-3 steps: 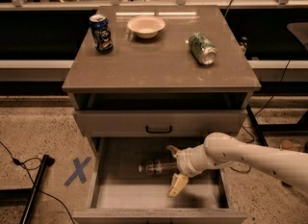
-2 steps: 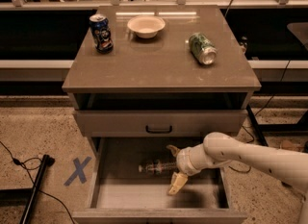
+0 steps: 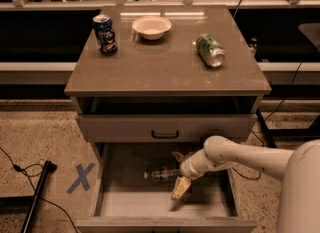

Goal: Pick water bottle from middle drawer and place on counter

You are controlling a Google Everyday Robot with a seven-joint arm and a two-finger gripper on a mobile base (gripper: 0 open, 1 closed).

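Down in the pulled-out middle drawer (image 3: 125, 203), on its flat grey floor, the clear ribbed water bottle (image 3: 159, 173) lies on its side, across the drawer. The gripper (image 3: 179, 172), at the end of a smooth white arm, is at the bottle's right end with its two tan fingers (image 3: 180, 187) apart, one behind the bottle and one in front of it; whether they touch it I cannot tell. On the glossy grey-brown counter (image 3: 160, 74) stand a blue can (image 3: 105, 34) and a round pale bowl (image 3: 151, 27), and a green can (image 3: 210, 50) lies on its side.
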